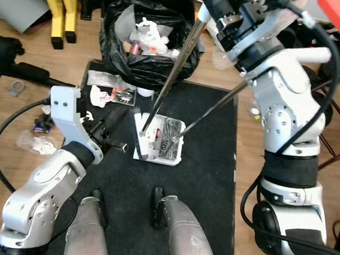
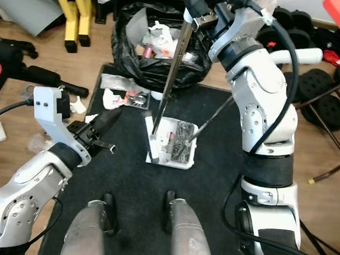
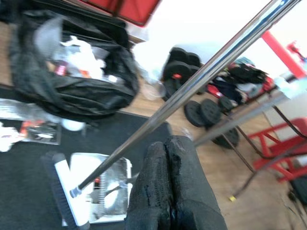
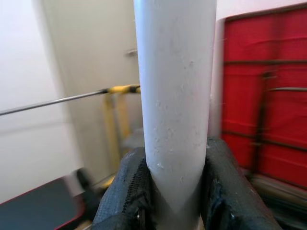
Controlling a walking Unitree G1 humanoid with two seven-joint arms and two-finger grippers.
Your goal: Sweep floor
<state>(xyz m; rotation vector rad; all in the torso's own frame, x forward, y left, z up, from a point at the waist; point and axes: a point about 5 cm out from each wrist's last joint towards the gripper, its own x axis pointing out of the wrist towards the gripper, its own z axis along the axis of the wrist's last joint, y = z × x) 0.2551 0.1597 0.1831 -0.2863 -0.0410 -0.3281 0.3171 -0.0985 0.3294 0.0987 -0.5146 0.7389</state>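
My right gripper (image 1: 212,10) is raised high at the back, shut on the white grip at the top of the broom's silver handle (image 1: 176,68); its black fingers (image 4: 127,191) clamp the pole (image 4: 175,96). The handle slants down to the broom head (image 1: 140,137), which rests against a white dustpan (image 1: 167,140) holding dark debris on the black mat (image 1: 206,185). The dustpan's thin rod (image 1: 217,107) rises to the right. My left gripper (image 1: 114,118) hovers low, left of the dustpan, fingers (image 3: 165,158) pressed together with nothing between them.
A black bin bag (image 1: 145,38) full of rubbish stands behind the mat. A packet (image 1: 109,81) and white paper scraps (image 1: 100,97) lie at the mat's back left. Yellow stand legs (image 1: 63,15) are at the far left, weights (image 2: 322,106) at the right. My legs (image 1: 186,243) stand below.
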